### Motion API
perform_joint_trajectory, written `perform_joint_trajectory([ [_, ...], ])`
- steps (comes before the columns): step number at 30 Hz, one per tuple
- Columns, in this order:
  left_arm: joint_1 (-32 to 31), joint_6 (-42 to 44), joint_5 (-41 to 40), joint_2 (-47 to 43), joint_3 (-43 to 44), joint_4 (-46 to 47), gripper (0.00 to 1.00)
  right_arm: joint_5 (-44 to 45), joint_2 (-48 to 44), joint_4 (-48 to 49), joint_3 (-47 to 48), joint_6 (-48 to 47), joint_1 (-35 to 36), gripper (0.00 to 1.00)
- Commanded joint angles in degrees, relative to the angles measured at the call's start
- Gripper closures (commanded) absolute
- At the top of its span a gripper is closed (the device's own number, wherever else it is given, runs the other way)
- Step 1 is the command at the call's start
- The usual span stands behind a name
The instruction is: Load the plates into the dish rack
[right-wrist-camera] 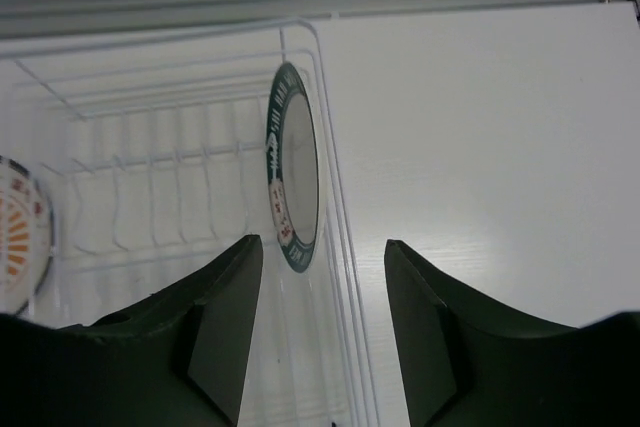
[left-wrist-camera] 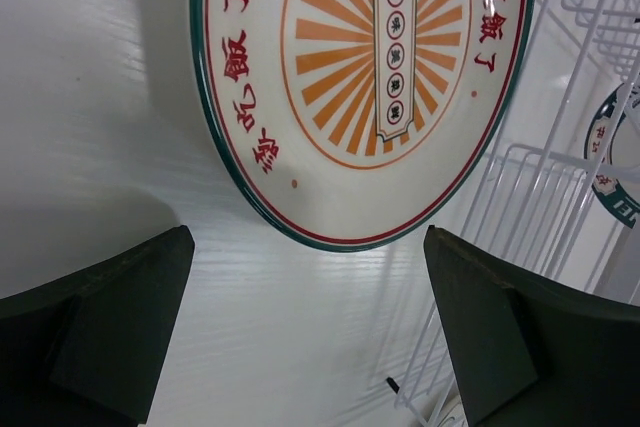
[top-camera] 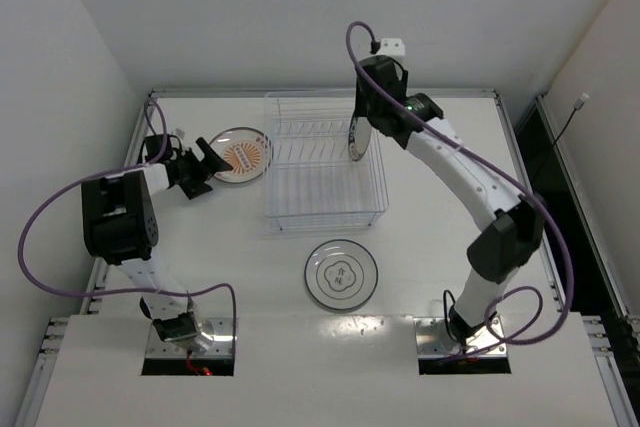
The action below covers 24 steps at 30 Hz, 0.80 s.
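The orange sunburst plate (top-camera: 243, 154) lies flat on the table left of the dish rack (top-camera: 325, 197). My left gripper (top-camera: 207, 169) is open and empty just short of its near rim; the left wrist view shows the plate (left-wrist-camera: 365, 77) ahead of the open gripper (left-wrist-camera: 310, 297). The dark-rimmed plate (top-camera: 355, 137) stands on edge at the rack's right end. My right gripper (top-camera: 376, 102) is open above it, apart from it; the right wrist view shows this plate (right-wrist-camera: 293, 182) beyond the gripper (right-wrist-camera: 322, 277). The white plate with grey rings (top-camera: 341, 274) lies flat in front of the rack.
The rack's wire wall (left-wrist-camera: 540, 197) stands close to the right of my left gripper. Rows of prongs (right-wrist-camera: 150, 147) fill the rack left of the standing plate. A raised rail (top-camera: 320, 92) runs along the table's far edge, with white walls behind and at the left.
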Motion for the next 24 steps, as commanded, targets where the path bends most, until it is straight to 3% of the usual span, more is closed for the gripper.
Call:
perform_joint_trajectory([
  [1,0.6,-1.5,4.1,1.4,-0.8,5.8,0.0,-2.9,-7.1,6.3,-3.2,-0.8,-0.2,0.51],
  [7,1.2,-4.1,4.7,3.1,-1.9,9.8,0.08,-4.3,-9.3,8.1,-5.2,-1.8,-0.7,0.48],
  [12,4.0,-7.2,5.3,5.5,-3.9,11.5,0.33,-6.8,-9.3,8.6,-5.2,-1.8,-1.8,0.48],
  [19,5.4,-8.8,0.6,5.5,-2.6,9.0,0.34,-10.0,-11.6,10.5,-7.0,-0.8,-2.9,0.48],
  [24,4.8,-7.6,-2.3,7.0,0.5,5.6,0.45,-11.0,-12.2,10.5,-7.0,-0.3,-3.5,0.48],
])
